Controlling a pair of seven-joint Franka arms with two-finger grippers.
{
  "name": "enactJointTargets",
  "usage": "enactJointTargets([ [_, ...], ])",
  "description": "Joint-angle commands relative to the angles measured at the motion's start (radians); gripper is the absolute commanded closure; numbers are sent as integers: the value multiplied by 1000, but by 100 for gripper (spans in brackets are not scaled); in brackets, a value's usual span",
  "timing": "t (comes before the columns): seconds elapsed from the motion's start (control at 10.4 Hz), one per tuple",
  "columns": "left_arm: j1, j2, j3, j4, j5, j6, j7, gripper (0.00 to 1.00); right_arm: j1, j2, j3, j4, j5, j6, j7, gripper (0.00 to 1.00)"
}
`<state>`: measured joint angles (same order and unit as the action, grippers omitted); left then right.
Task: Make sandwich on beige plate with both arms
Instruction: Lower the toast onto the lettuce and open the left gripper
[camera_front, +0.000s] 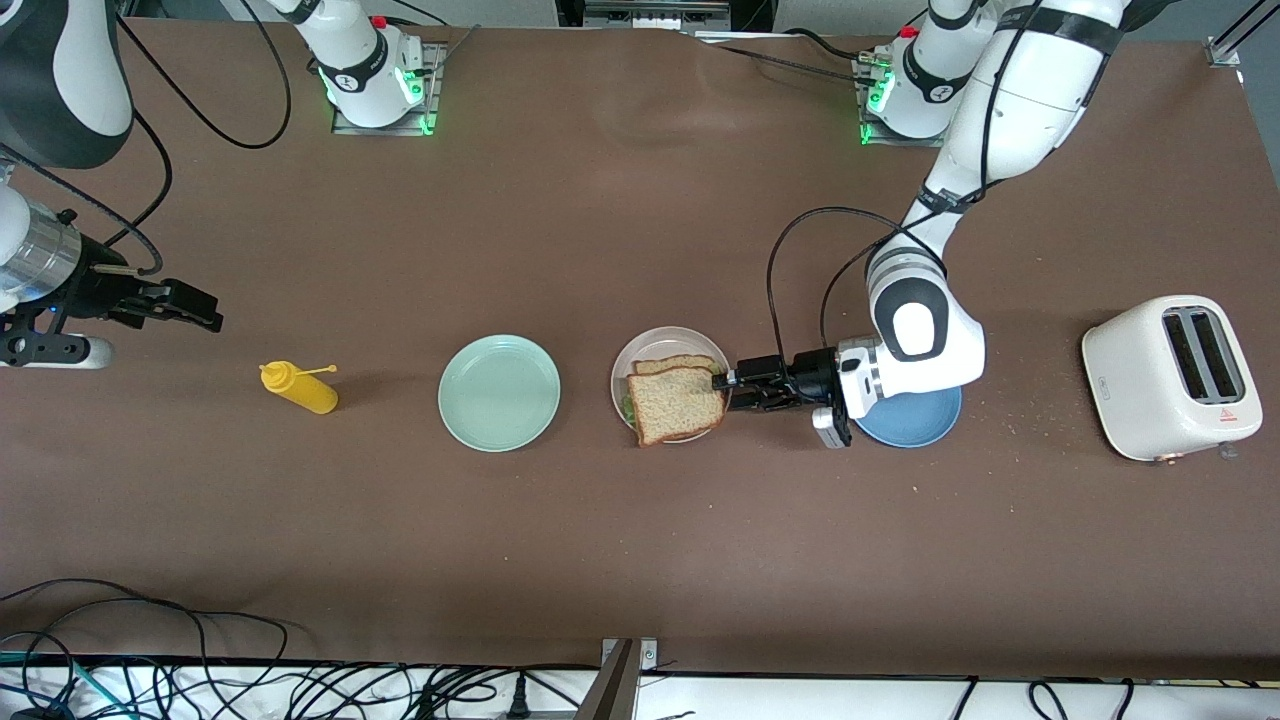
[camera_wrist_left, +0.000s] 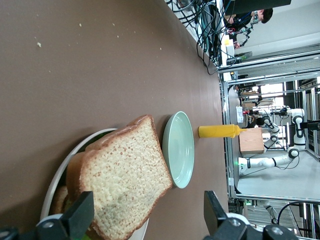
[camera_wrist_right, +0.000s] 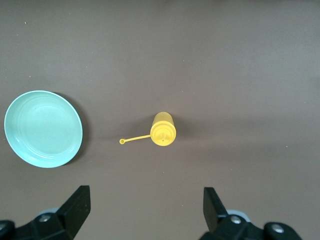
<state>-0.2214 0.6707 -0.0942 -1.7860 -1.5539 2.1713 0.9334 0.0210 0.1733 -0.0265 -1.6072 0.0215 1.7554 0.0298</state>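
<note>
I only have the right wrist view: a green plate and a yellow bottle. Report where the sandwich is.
Observer: The sandwich lies on the beige plate, beside the green plate, toward the left arm's end.
Operator: My right tool hangs open above the table by the bottle. Report the left tool.
Observer: The left tool is low at the sandwich's edge, open, gripping nothing.
Operator: Name what lies under that arm.
Observer: A blue plate lies under its wrist.
</note>
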Motion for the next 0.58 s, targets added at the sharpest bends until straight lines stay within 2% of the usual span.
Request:
enactJointTargets([
  [0.0,23,-51,-1,-15,82,2,-83,0,2,11,-1,29,12,-17,7,0],
  [0.48,83,-164,-1,-9,588,-25,-590,0,17,14,-6,29,5,-23,10,0],
])
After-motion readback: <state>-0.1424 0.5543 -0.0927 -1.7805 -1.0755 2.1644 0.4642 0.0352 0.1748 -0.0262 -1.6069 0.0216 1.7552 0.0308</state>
